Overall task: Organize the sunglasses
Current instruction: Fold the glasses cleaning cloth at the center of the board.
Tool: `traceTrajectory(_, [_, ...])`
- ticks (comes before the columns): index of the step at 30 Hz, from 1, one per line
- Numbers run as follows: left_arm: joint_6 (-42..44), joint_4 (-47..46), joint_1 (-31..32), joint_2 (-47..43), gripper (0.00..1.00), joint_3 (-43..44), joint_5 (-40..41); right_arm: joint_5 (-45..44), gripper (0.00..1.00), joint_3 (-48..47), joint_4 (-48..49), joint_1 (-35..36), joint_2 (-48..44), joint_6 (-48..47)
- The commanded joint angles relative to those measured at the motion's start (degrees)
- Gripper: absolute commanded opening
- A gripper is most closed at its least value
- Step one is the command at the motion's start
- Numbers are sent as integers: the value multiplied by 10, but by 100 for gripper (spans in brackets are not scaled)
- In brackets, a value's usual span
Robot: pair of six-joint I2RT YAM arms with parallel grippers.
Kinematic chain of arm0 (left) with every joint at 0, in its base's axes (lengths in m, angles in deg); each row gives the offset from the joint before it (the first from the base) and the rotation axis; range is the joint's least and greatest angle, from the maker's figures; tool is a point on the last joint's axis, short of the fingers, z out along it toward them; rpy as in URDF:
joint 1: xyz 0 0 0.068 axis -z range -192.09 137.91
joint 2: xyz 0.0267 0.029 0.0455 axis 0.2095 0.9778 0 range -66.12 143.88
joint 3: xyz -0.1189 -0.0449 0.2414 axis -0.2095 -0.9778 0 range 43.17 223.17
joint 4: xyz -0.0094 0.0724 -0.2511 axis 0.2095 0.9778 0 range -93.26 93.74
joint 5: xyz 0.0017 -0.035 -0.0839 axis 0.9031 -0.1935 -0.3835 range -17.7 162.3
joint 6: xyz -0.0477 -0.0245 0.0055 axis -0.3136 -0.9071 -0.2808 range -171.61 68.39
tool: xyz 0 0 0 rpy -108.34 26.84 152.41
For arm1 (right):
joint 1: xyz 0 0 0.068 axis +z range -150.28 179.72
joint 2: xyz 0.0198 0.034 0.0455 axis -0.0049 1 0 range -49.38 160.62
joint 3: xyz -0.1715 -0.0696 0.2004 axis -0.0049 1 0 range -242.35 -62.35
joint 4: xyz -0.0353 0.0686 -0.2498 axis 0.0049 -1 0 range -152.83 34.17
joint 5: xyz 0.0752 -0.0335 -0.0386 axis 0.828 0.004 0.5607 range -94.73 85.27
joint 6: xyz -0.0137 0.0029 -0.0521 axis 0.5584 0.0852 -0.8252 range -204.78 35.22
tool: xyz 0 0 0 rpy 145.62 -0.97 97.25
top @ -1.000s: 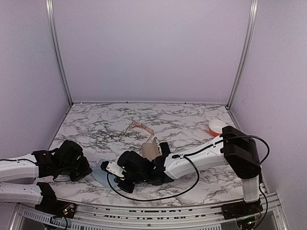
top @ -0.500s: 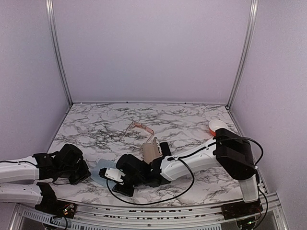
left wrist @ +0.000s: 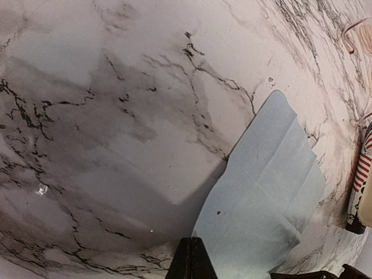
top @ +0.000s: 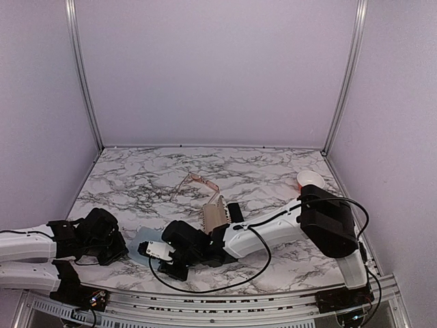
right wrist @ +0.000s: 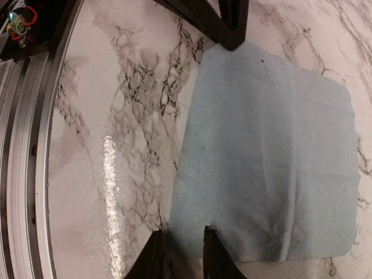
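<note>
The wire-framed sunglasses (top: pixel 195 181) with pinkish lenses lie at mid table, and one lens (left wrist: pixel 359 34) shows at the top right of the left wrist view. Both grippers are low over a pale blue cloth (right wrist: pixel 273 151) near the table's front. My left gripper (left wrist: pixel 192 239) is shut, its tips touching the cloth's edge; I cannot tell whether it pinches the fabric. My right gripper (right wrist: pixel 182 230) is open by a narrow gap, its two fingers straddling the opposite corner of the cloth. From above, the right gripper (top: pixel 147 250) covers most of the cloth (top: pixel 138 240).
A stars-and-stripes case (top: pixel 215 216) lies beside the right forearm, its striped end (left wrist: pixel 363 168) showing at the left wrist view's right edge. A black case (top: pixel 235 211) sits beside it. An orange and white cup (top: pixel 309 181) stands far right. The front rail (right wrist: pixel 35 145) runs close by.
My right gripper moved slightly toward the front over the cloth, and its jaws went from shut to parted. The left arm sank slightly.
</note>
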Motion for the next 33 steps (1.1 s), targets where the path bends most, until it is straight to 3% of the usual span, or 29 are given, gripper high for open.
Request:
traceTrajectory(1, [0, 3, 2, -5, 0, -7, 2, -3, 21, -11, -35, 0, 26, -8])
traceTrajectory(21, [1, 1, 1, -1, 0, -9, 4, 7, 7, -16, -49, -27, 59, 12])
traceTrajectory(24, [1, 1, 1, 0, 0, -8, 3, 19, 0, -15, -49, -27, 56, 10])
traceTrajectory(33, [7, 3, 1, 2, 0, 11, -14, 28, 0, 1, -47, -21, 20, 9])
